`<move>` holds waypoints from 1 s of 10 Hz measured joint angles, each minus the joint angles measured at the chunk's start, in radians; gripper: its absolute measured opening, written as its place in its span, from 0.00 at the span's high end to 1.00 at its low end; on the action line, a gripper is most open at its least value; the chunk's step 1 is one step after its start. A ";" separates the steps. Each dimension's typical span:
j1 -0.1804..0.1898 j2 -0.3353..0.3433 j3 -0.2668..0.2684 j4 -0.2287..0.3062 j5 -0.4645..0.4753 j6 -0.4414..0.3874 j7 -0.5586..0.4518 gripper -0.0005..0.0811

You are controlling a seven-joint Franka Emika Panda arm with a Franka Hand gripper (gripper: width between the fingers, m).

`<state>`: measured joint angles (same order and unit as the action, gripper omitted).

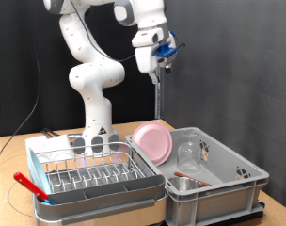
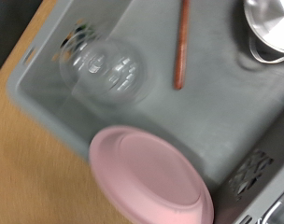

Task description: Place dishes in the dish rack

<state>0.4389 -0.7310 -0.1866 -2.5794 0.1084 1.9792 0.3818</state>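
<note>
My gripper (image 1: 158, 79) hangs high above the grey tub and holds nothing that shows; its fingers do not show in the wrist view. The round pink plate (image 1: 152, 141) (image 2: 151, 177) leans on the tub's wall beside the rack. The clear glass (image 1: 187, 151) (image 2: 105, 70) lies inside the tub. The steel bowl (image 1: 185, 185) (image 2: 268, 28) and the thin red utensil (image 2: 181, 42) are also in the tub. The chrome wire dish rack (image 1: 87, 174) stands at the exterior view's lower left, with a light blue plate upright in its left end.
The grey plastic tub (image 1: 239, 174) (image 2: 217, 103) stands to the exterior view's right of the rack on a wooden table (image 2: 25, 140). A red-handled item (image 1: 28, 182) lies at the rack's left front corner. The robot's base stands behind the rack. A black curtain is behind.
</note>
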 joint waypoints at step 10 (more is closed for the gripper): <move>0.062 -0.082 0.020 -0.108 -0.171 -0.126 -0.395 0.00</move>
<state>0.5009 -0.8130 -0.1665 -2.6872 -0.0624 1.8528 -0.0127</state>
